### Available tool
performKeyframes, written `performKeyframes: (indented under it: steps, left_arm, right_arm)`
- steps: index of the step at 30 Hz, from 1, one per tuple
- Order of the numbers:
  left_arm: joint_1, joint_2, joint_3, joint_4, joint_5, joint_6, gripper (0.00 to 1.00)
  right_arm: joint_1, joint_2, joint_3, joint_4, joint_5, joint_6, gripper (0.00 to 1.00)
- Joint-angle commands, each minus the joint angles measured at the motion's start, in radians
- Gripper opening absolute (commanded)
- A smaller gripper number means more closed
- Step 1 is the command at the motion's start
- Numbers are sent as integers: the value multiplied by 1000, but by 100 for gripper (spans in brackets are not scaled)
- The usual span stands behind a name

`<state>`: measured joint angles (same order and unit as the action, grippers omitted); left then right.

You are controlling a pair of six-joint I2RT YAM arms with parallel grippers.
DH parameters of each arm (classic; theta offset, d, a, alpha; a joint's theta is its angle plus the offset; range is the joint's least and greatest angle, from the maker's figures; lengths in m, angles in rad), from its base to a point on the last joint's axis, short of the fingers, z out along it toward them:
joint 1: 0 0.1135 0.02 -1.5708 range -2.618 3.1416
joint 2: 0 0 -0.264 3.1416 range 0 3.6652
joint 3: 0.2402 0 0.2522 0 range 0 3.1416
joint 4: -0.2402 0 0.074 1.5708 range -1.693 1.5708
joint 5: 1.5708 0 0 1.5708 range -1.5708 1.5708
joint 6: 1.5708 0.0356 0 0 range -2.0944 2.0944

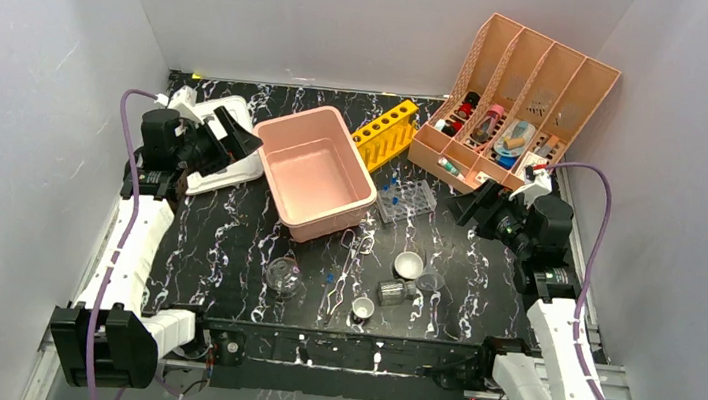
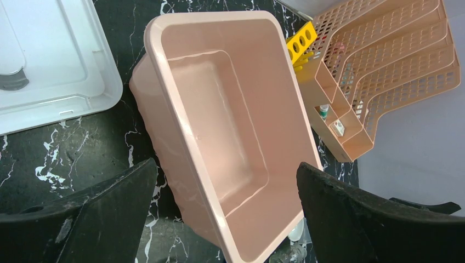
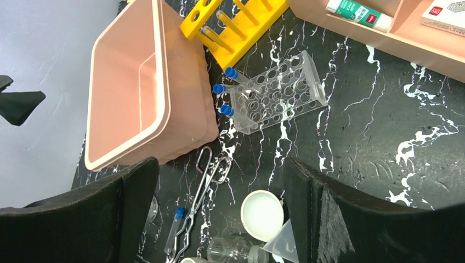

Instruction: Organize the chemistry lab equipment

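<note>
The lab items lie on the black marble table in front of the pink tub (image 1: 318, 171): a clear round flask (image 1: 283, 275), wire tongs (image 1: 348, 265), a white dish (image 1: 409, 264), a smaller white dish (image 1: 363, 308), a glass beaker on its side (image 1: 395, 292) and a clear cone-shaped piece (image 1: 431, 280). My left gripper (image 1: 236, 136) is open and empty, above the tub's left rim (image 2: 164, 93). My right gripper (image 1: 465, 208) is open and empty, raised just right of the clear tube rack.
A peach four-slot organizer (image 1: 517, 103) holding small items stands at the back right. A yellow tube rack (image 1: 386, 133) and a clear tube rack (image 1: 406, 201) lie beside the tub. A white lid (image 1: 225, 145) lies at the left. A blue-capped tube (image 3: 174, 230) lies by the tongs.
</note>
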<state>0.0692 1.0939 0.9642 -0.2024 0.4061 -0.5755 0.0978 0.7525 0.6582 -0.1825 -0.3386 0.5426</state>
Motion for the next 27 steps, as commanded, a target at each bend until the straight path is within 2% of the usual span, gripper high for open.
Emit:
performKeyframes:
  steps: [1, 9, 12, 13, 16, 17, 19, 21, 22, 26, 27]
  left_arm:
    - [4, -24, 6, 6, 7, 2, 98]
    - [4, -20, -12, 16, 8, 22, 98]
    - [4, -18, -32, 27, 7, 29, 98]
    - [4, -17, -37, 35, 2, 30, 98]
    - [3, -1, -42, 36, -17, 50, 98]
    - [4, 9, -33, 24, -29, 64, 98]
    - [4, 38, -2, -17, -76, 92, 98]
    - [4, 61, 21, -52, -121, 111, 98]
    - [3, 70, 29, -61, -134, 113, 98]
    - [4, 113, 71, -65, -133, 106, 98]
    - [3, 126, 91, -67, -129, 103, 98]
  right_arm:
    - [-3, -3, 18, 12, 0, -17, 95]
    - [-3, -1, 19, 4, 7, -28, 91]
    - [-4, -6, 18, -2, 7, -40, 82]
    - [-3, -8, 20, -5, 10, -45, 74]
    - [-3, -8, 32, -37, 35, -69, 41]
    - [-3, -6, 37, -50, 46, -82, 23]
    - [-3, -4, 39, -67, 59, -105, 1]
    - [-3, 3, 29, -63, 67, -120, 0]
    - [-3, 9, 25, -59, 62, -126, 4]
    - [1, 45, 18, -18, -2, -131, 43]
    - [4, 51, 16, -2, -11, -123, 49]
